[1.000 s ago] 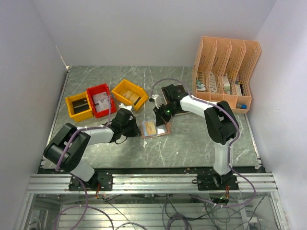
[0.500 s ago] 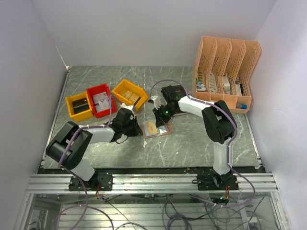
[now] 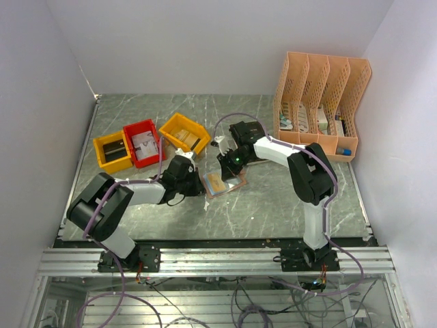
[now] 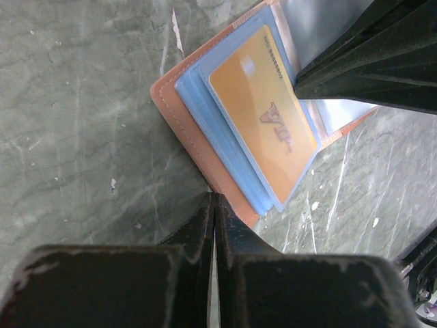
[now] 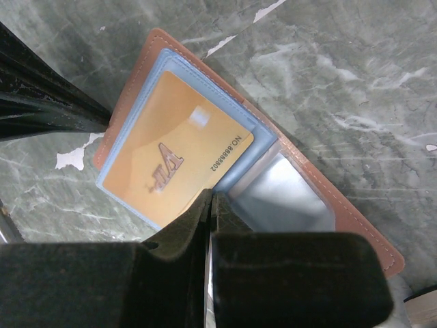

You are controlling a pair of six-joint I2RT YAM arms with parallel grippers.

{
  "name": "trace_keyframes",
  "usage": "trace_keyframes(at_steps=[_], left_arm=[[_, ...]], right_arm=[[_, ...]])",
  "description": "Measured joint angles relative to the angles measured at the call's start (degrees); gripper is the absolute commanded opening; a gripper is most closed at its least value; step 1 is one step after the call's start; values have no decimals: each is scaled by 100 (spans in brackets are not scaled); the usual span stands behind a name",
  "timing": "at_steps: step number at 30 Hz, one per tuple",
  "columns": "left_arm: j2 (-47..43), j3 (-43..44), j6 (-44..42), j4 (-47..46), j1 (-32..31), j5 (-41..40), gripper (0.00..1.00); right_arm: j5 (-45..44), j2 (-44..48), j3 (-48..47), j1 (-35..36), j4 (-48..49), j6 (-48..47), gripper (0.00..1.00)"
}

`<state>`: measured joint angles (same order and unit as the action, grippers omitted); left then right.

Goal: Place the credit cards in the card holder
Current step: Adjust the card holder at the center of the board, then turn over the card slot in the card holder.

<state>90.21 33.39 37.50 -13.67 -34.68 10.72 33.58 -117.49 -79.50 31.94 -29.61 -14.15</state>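
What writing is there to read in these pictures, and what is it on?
"VIP": raised letters on the orange card in the card holder.
"NO:88888002": small print along that card's edge; the digits are my best reading.
Contents of the file rack and the red bin: too small to read.
No other legible text shows.

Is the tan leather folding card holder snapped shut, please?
No, the card holder lies open, with an orange-gold card showing inside.
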Motion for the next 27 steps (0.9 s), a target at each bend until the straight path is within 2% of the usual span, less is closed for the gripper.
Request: trace_keyframes(at_steps=[5, 10, 17, 19, 27], left_arm=[[-111, -2, -2, 195, -22, -136, 14], [-595, -46, -4, 603, -33, -323, 17], [-1226, -201, 155, 426, -33, -350, 9], [-1172, -247, 269, 264, -33, -313, 7], [-431, -251, 592, -326, -37, -76, 8]], right_arm=[[20, 2, 0, -11, -2, 2, 1], [195, 181, 24, -76, -2, -2, 5], [459, 376, 28, -109, 26, 0, 6], [481, 365, 28, -109, 22, 2, 5], [437, -11, -11, -103, 0, 11, 3]])
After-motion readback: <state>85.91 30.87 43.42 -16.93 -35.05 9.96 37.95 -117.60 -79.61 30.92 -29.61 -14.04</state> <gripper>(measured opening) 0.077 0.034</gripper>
